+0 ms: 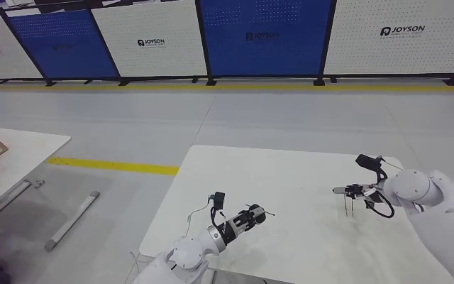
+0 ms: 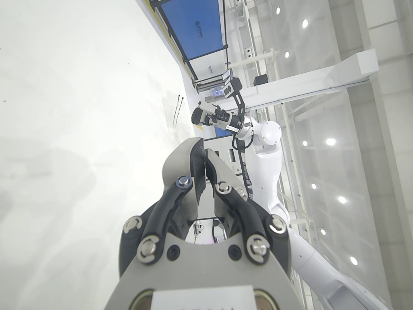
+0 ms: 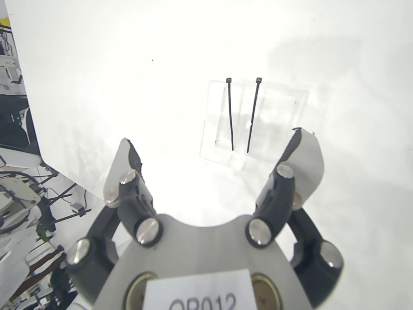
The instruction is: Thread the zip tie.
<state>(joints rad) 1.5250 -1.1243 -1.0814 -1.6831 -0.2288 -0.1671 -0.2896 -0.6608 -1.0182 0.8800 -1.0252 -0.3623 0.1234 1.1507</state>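
Observation:
Two black zip ties lie side by side on a clear plastic sheet [image 3: 284,104] on the white table [image 1: 284,184]: one zip tie [image 3: 230,114] and a second zip tie [image 3: 253,116]. From the top they are two thin lines [image 1: 347,206] at the table's right. My right gripper [image 3: 214,149] hangs above them, open, nothing between its fingers. My left gripper [image 2: 204,156] is near the table's front edge, shut and empty. The left wrist view also has the zip ties [image 2: 178,109] and the right gripper [image 2: 197,116] far off.
The table's front edge [image 1: 213,259] runs close behind the left arm. Grey floor with a yellow line [image 1: 113,165] lies to the left. A second white table [image 1: 28,153] stands at far left. Blue and white panels [image 1: 262,35] line the back.

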